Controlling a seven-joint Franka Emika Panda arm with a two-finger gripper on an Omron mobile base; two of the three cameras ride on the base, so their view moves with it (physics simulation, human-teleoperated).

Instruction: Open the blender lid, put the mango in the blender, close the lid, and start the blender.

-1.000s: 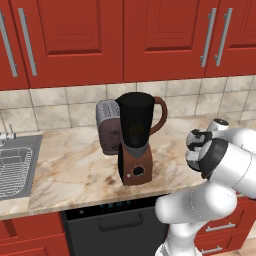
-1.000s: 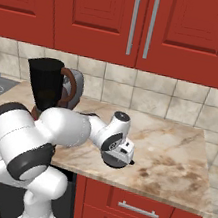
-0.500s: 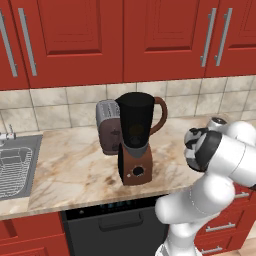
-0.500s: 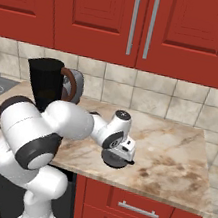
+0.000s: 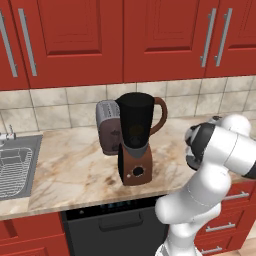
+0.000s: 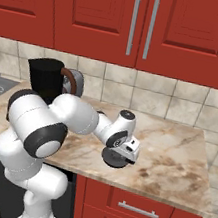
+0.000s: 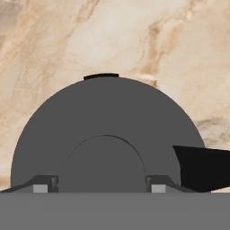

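Observation:
The blender lid (image 7: 103, 112), a black round cap with a raised centre knob, lies flat on the marble counter (image 6: 176, 143), right of the blender. My gripper (image 7: 102, 185) points straight down on it, with one fingertip against each side of the knob, so it is shut on the lid. From the right base view the hand (image 6: 124, 149) sits on top of the lid (image 6: 115, 159). The blender (image 5: 135, 140) stands with its dark jar uncovered on the brown base. The mango is dimly visible inside the jar.
A brown-and-silver toaster (image 5: 107, 127) stands right behind the blender on its left. A steel sink (image 5: 10, 167) lies at the counter's far left. Red wall cabinets (image 5: 75, 40) hang above. The counter's front edge runs close to the lid.
The jaws have closed in on the lid's centre knob. The arm's elbow has shifted a little; the lid and the blender stay where they were.

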